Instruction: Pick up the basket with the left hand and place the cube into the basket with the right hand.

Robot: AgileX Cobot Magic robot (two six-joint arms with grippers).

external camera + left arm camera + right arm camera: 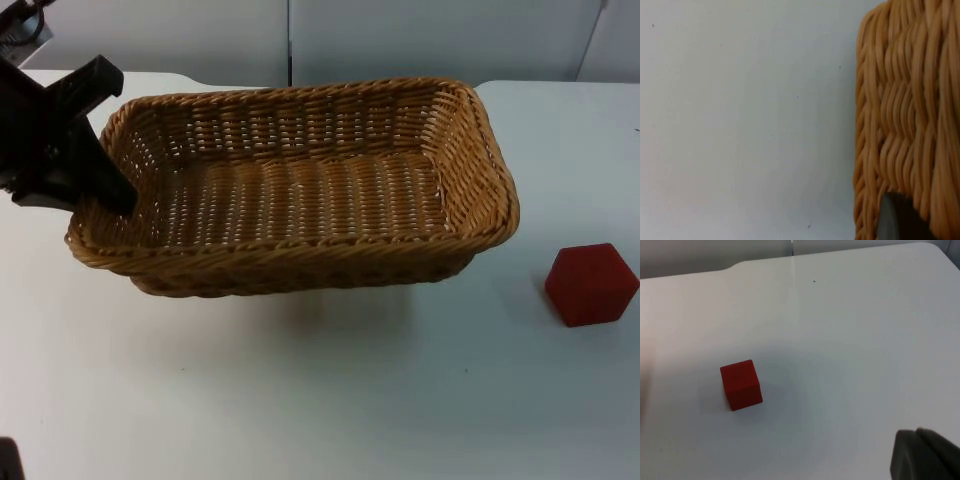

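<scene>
A long woven wicker basket point(300, 180) takes up the middle of the top view. My left gripper point(108, 188) is shut on the rim at its left end, with one black finger inside the wall. The basket's wall point(910, 115) and a black fingertip point(897, 220) against it appear in the left wrist view. A shadow lies on the table under the basket's front side. A red cube point(590, 284) sits on the table to the basket's right, apart from it. In the right wrist view the cube point(741, 384) lies well away from my right gripper's fingertip point(925, 457).
The white table top point(300, 400) ends at the grey partition wall point(400, 40) behind the basket. Bare table surrounds the cube in the right wrist view.
</scene>
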